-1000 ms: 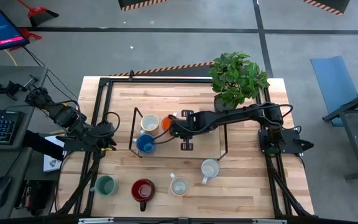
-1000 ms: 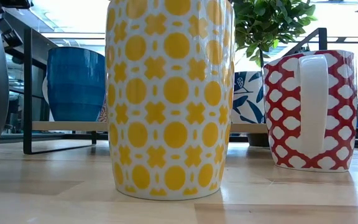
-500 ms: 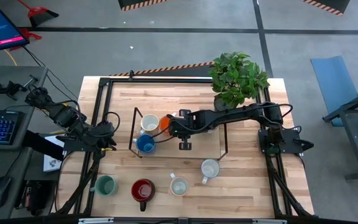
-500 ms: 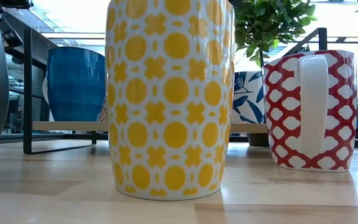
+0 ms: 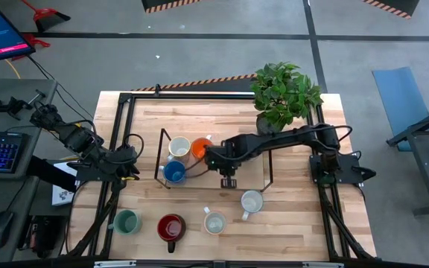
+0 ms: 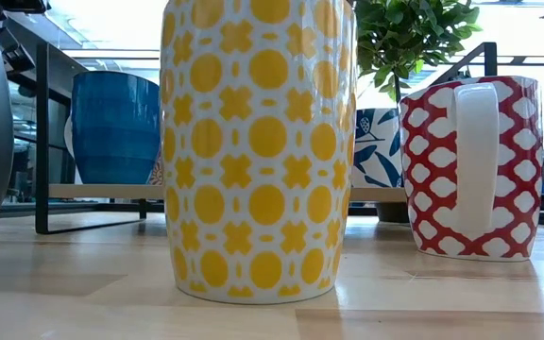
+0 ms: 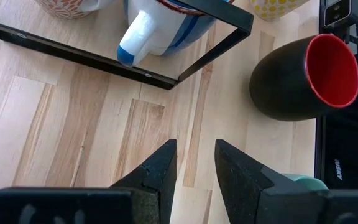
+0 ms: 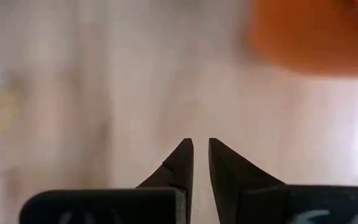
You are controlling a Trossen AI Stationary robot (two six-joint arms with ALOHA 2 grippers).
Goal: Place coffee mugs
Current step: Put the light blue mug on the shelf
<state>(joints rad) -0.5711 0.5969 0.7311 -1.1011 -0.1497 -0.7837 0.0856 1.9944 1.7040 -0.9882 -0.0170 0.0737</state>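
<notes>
**Four mugs racked, four waiting on the front of the table**

Your workspace is a pale wooden table (image 5: 199,112) on a grey concrete floor, with a potted plant (image 5: 284,95) at the table's 1 o'clock corner. Near the centre stands a black wire rack (image 5: 161,158). In it you have a cream mug (image 5: 178,147), an orange mug (image 5: 200,148) just beside it, a blue mug (image 5: 173,173) at 6 o'clock from the cream one and a blue-patterned white mug under the right arm.

Along the 6 o'clock edge sit a teal mug (image 5: 127,222), a red-lined dark mug (image 5: 171,226) and a white mug (image 5: 214,222). Another white mug (image 5: 252,201) stands near them, towards 5 o'clock from the rack.

The right gripper (image 8: 200,153) reaches in over the rack, close beside the orange mug. Its fingers are narrowed to a thin slit and hold nothing. The left gripper (image 7: 193,157) waits at the table's 9 o'clock edge, fingers parted a little, also empty.

Judge these mugs as rigid, glazed and slick, moderately heavy for their size, and likely to chip if they knock the rack's bars or each other. You would do best to pinch the rim wall, one finger inside and one outside, away from the handle. A grip on the handle alone would let the mug swing.
</notes>
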